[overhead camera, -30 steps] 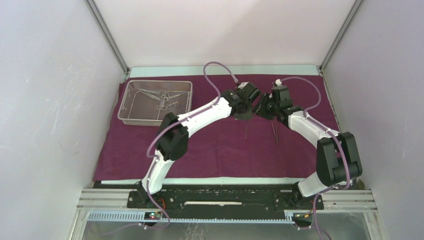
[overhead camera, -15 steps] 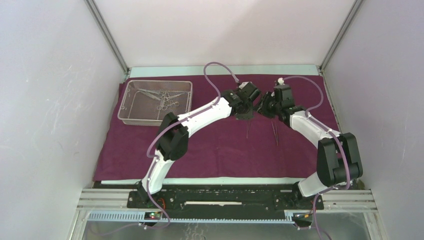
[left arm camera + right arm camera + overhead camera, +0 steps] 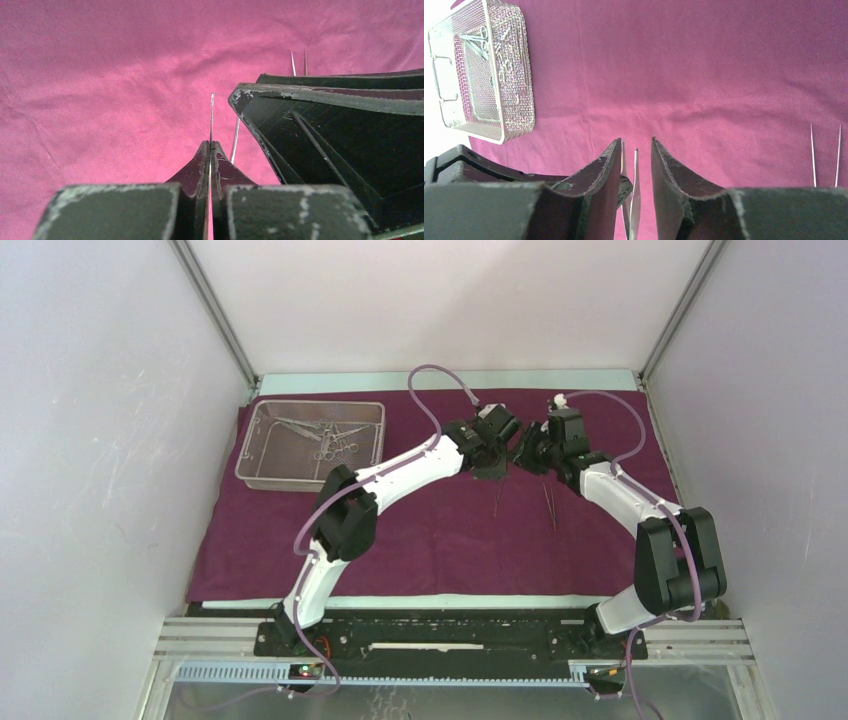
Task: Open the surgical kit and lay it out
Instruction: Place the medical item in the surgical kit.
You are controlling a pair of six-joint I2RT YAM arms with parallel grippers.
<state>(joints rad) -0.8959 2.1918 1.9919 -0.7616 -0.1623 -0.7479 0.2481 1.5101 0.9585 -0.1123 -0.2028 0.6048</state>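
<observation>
Maroon-purple cloth wrap [image 3: 420,540] lies spread flat, and above its far middle the left tool [image 3: 210,149] clamps thin steel tweezers [image 3: 212,112] while the right tool [image 3: 636,142] stands narrowly parted around them.

Pale table [image 3: 440,381] carries my maroon cloth wrap [image 3: 440,540], spread flat over nearly all of it; bare strips show along the far and near edges.

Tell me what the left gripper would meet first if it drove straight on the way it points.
Likely the maroon cloth, touched first by the tweezers that the left gripper holds; depth is unclear.
</observation>
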